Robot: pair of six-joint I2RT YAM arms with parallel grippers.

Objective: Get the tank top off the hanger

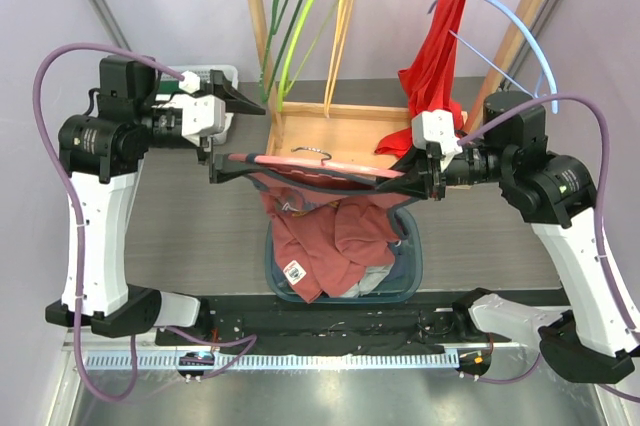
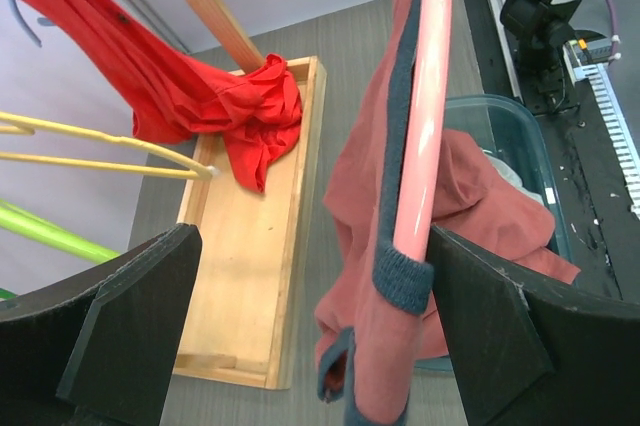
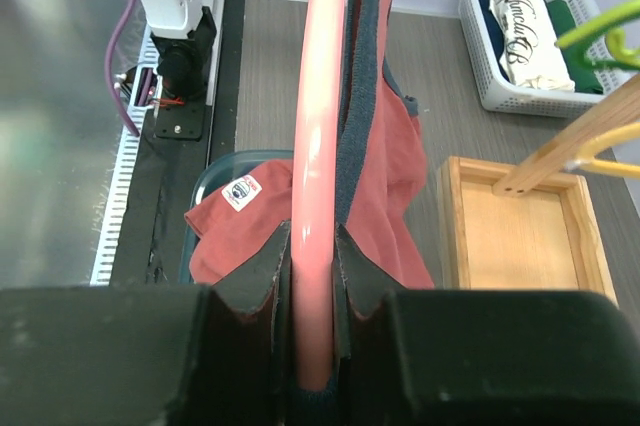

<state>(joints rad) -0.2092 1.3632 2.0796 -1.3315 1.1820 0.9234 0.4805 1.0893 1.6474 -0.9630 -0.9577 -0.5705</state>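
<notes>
A pink hanger is held level above the bin. The tank top, rust red with dark blue trim, droops from it into the bin. My right gripper is shut on the hanger's right end; in the right wrist view the pink bar runs straight out of the shut gripper, with the tank top hanging beside it. My left gripper stands wide open at the hanger's left end. In the left wrist view that end, wrapped in a blue-trimmed strap of the tank top, lies close to the right finger.
A blue-green bin sits under the hanger. Behind it stands a wooden rack with a tray base, carrying green and yellow hangers and a red garment on a light blue hanger. A white basket with folded clothes sits at the far left.
</notes>
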